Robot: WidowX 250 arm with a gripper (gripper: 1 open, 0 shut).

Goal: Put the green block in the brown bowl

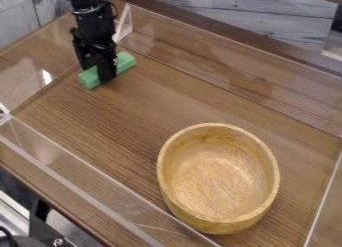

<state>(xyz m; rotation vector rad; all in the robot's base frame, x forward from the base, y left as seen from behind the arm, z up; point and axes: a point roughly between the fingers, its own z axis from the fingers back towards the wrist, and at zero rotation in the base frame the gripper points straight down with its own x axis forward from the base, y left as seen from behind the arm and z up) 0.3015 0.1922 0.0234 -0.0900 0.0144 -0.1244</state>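
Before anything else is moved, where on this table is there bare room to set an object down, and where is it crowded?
Bare wood lies between the green block and the bowl, and above the bowl toward the far edge. It is crowded at upper left, where the gripper is down at the block.

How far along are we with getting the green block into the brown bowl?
Reached already: the claw is down at the green block, at the table's far left.
In hand: the grasp, seemingly; the fingers look closed around the block.
Left: lift, carry and release; the brown bowl has nothing in it.
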